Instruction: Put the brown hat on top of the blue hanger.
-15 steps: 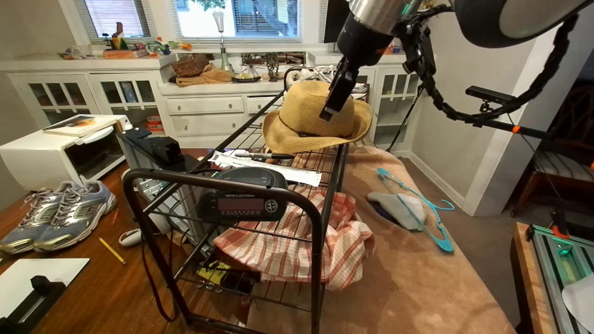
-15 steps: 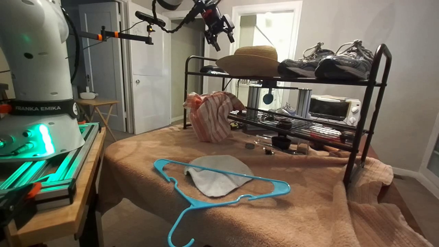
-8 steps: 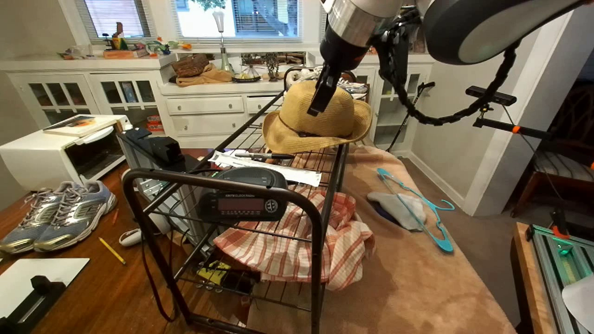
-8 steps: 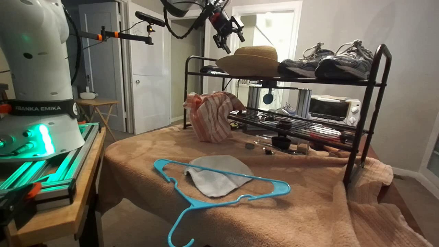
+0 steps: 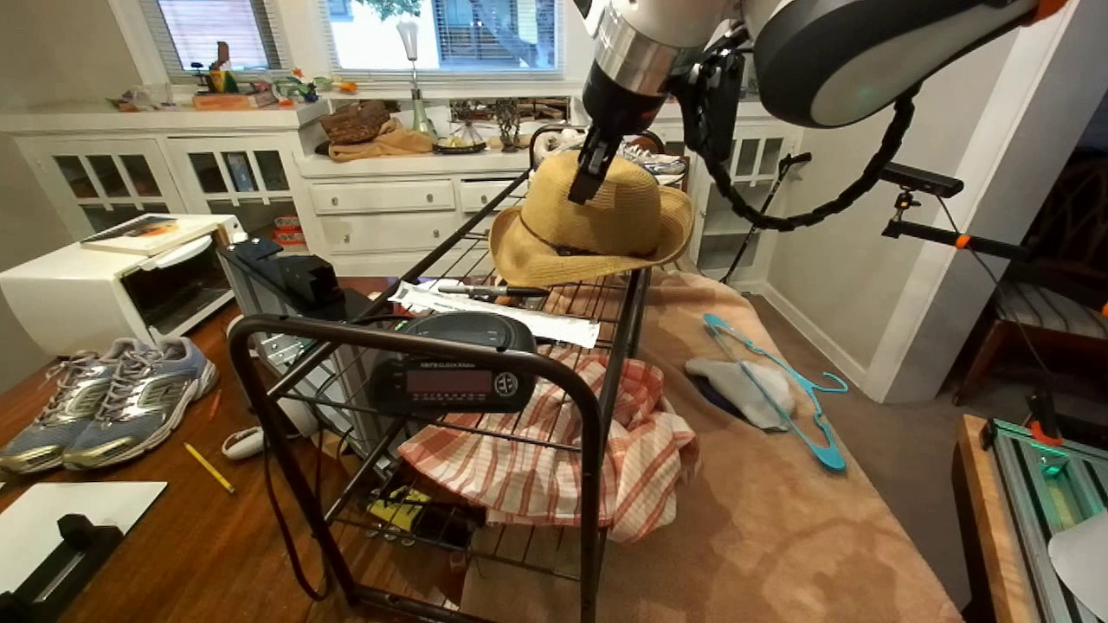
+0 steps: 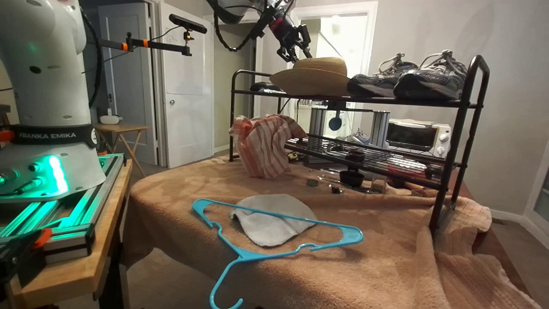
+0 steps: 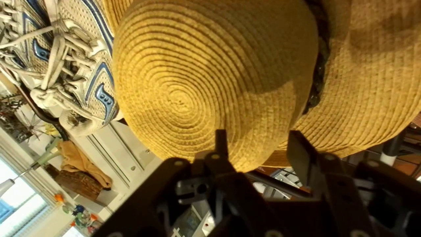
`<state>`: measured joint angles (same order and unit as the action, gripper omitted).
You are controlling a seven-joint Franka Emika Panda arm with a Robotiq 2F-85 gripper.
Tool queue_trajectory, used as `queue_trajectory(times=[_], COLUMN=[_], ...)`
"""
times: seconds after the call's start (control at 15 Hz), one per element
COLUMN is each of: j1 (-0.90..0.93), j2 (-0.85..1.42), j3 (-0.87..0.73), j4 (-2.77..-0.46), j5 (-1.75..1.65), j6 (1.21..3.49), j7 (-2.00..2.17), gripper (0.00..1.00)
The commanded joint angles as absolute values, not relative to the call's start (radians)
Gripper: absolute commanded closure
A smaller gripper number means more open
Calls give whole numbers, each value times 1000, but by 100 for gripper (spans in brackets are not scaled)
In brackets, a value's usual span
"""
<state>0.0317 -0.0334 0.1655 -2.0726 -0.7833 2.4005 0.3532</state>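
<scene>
The brown hat (image 5: 636, 218), a tan straw one with a domed crown (image 7: 184, 82), rests brim down on the top shelf of the wire rack. My gripper (image 6: 302, 57) tilts down at the crown's edge from above. In the wrist view the gripper (image 7: 257, 133) is open, its fingers partly drawn together, with the crown's edge and part of the brim showing through the gap. Contact with the straw cannot be made out. The blue hanger (image 6: 246, 256) lies flat on the tan blanket, its bar crossing a grey cloth (image 6: 274, 231) and its hook toward the front edge.
Sneakers (image 6: 429, 83) stand right beside the hat on the rack (image 5: 591, 484). A clock radio (image 5: 450, 385), papers and a pen share that shelf. A red-striped cloth (image 6: 266, 148) bulges from the lower shelf over the blanket.
My gripper has moved over to the hat's crown, leftward in an exterior view and rightward in another. Its fingers have drawn closer together. Hat and hanger have not moved.
</scene>
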Motion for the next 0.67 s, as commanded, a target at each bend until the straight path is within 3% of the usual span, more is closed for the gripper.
queue_trajectory(times=[0.0,0.2,0.6], j1=[58,64,74], j2=[-1,6,-17], j3=[148,142,139], j4=[-2033,-2026,-2010], j5=[-821,-830,-853], j6=[2354,2343,2274], j7=[388,393,462], gripper=[79,100,98])
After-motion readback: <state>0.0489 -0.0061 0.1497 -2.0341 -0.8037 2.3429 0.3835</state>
